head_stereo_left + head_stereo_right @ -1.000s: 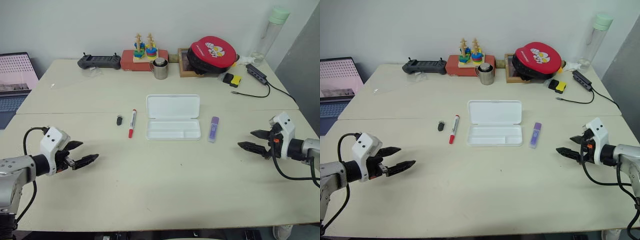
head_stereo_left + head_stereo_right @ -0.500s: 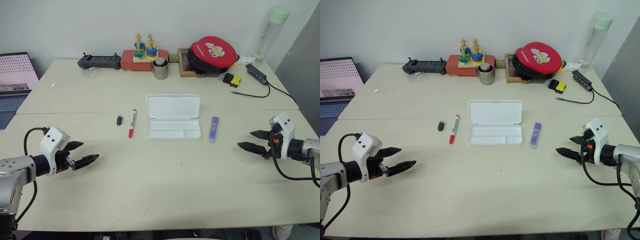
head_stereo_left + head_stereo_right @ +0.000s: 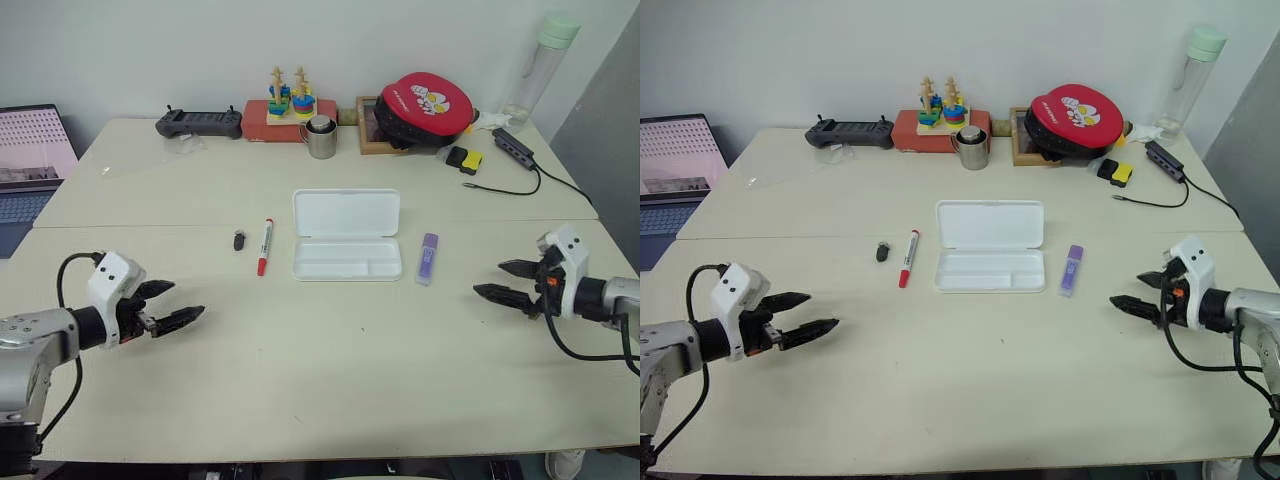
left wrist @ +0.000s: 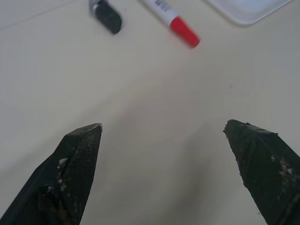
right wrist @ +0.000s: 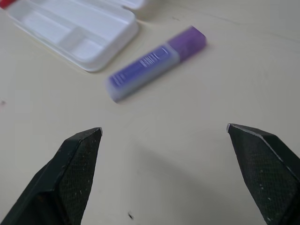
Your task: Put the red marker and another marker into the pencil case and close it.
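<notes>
A pale cream tabletop (image 3: 320, 380), made of two boards joined along a seam, stands against a white wall. At its left edge stands a grey laptop with a lit screen (image 3: 30, 165), and along its far edge sit a round red zipped pouch with a cartoon print (image 3: 428, 105), a tall clear bottle with a pale green cap (image 3: 540, 65), a black handheld controller (image 3: 198, 123), a wooden stacking toy on a red base (image 3: 288, 108) and a small steel cup (image 3: 320, 137).

The flat white plastic pencil case (image 3: 346, 235) lies open in the middle of the table, lid laid back, its divided tray empty. It sits between the two grippers and further out than both.

The left gripper (image 3: 170, 306) hovers high over the near left of the table, its two black fingers spread wide and holding nothing. The right gripper (image 3: 505, 282) hovers over the near right, fingers likewise spread and empty.

The slim red marker with white barrel and red cap (image 3: 264, 246) lies ahead of the left gripper and inward of it, just beside the case's left edge, apart from it. The short light-purple highlighter (image 3: 427, 258) lies ahead of the right gripper, toward the case, just off its right edge. A small black cap-like object (image 3: 239, 240) rests just outside the red marker.
</notes>
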`<state>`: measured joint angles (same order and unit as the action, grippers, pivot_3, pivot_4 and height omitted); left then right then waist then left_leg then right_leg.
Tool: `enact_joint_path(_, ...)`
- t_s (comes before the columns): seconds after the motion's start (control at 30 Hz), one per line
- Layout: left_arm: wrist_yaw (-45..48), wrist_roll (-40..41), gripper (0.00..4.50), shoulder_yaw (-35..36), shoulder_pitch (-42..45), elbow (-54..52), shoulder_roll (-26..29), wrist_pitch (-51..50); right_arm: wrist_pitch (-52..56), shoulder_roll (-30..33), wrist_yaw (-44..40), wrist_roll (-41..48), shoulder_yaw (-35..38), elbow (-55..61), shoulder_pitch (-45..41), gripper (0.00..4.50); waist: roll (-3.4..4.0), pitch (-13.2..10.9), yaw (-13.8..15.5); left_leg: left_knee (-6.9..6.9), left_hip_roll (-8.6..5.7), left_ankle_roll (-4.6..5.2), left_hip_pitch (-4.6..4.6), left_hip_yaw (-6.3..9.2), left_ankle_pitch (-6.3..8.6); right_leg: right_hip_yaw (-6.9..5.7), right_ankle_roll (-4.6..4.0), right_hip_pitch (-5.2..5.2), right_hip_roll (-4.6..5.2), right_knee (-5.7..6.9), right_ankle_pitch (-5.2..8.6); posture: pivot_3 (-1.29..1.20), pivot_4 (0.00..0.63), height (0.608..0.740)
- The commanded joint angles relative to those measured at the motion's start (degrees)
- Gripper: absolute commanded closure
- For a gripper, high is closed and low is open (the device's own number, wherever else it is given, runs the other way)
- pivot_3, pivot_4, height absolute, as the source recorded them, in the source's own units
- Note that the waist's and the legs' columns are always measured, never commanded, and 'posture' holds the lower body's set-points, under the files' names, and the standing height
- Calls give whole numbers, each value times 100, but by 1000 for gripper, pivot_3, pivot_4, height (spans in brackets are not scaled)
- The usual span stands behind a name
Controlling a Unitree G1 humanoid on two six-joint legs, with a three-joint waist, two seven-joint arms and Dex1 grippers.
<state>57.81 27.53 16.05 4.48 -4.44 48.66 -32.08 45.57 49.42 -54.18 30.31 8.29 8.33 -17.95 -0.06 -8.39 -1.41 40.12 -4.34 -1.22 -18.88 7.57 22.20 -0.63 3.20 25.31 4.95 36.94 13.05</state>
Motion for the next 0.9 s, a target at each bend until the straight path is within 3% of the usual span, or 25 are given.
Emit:
enact_joint_path(0.03,-109,405,0,-371,451,-835,-233,-331,-187,-221,-264,-54,-636,211,-808,19,-1,1,-6,1,0,0,0,0,0,1,0,0,0,1,0,0,150,740)
enact_joint_path(0.33,-261,446,0,-1372,1335,-1314,-898,-464,-1176,-1175,-1038,-1525,-2901,-1516,-2557,19,-2,1,-22,-3,-2,-1,-4,7,0,-3,0,5,1,-3,0,0,150,740)
enact_joint_path(0.37,-257,407,0,-1474,1421,-1310,-956,-425,-1277,-1272,-1129,-1695,-3112,-1713,-2646,295,-3,0,-21,-3,-3,-1,-2,8,0,-6,0,4,2,-2,0,0,150,740)
enact_joint_path(0.43,-277,367,0,-1580,1545,-1324,-1044,-381,-1466,-1409,-1296,-1963,-3403,-2023,-2780,372,-4,1,-22,5,-4,0,-2,6,0,-8,0,1,2,-3,0,0,150,740)
enact_joint_path(0.67,-347,291,0,-1772,1701,-1298,-1191,-313,-1948,-1860,-1327,-2638,-3738,-2929,-3076,2147,-4,2,-45,2,-4,-1,-3,4,-1,-12,0,9,1,1,0,0,150,740)
enact_joint_path(0.9,-404,361,0,-1663,1714,-1274,-1211,-320,-2240,-2079,-1404,-2877,-3577,-3240,-3178,3893,-3,2,-45,3,-4,-1,-1,5,-1,-12,0,7,1,2,0,0,150,740)
